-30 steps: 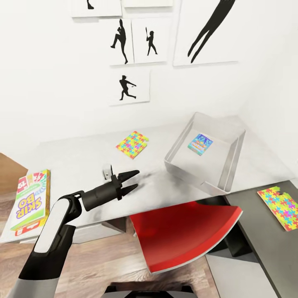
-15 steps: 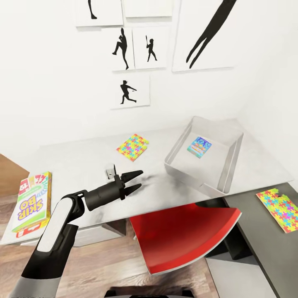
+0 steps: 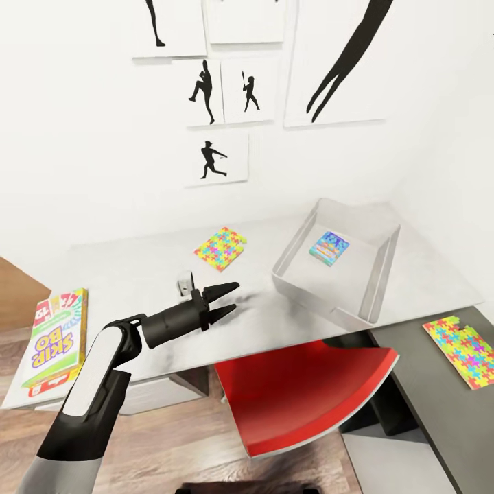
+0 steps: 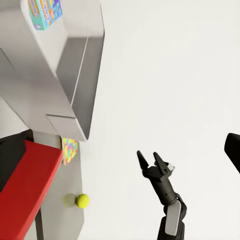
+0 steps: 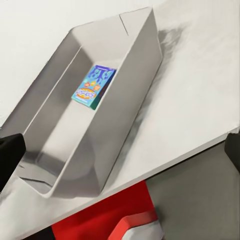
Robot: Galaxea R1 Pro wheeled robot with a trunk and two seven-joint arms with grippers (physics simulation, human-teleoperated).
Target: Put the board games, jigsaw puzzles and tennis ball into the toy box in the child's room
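The light grey toy box (image 3: 374, 271) stands on the table (image 3: 137, 274) with a small blue board game (image 3: 328, 245) flat on its floor. One jigsaw puzzle (image 3: 219, 248) lies left of the box, another (image 3: 463, 348) on the dark grey top at the right. The Skip-Bo board game (image 3: 56, 341) rests at the table's left end. My left gripper (image 3: 223, 302) hovers open and empty over the table's front, left of the box. The left wrist view shows the tennis ball (image 4: 82, 200) and my right gripper (image 4: 148, 159), open and empty, against the white wall. The right wrist view looks down into the toy box (image 5: 135, 60).
A red chair (image 3: 302, 394) is pushed under the table's front edge, below the toy box. A small grey camera (image 3: 184, 284) sits on my left gripper. Baseball-player prints (image 3: 213, 158) hang on the wall. Wood floor (image 3: 178, 432) lies below.
The whole head view has shifted slightly, so the camera moved. My left gripper stays open over the same part of the table; nothing was grasped or released.
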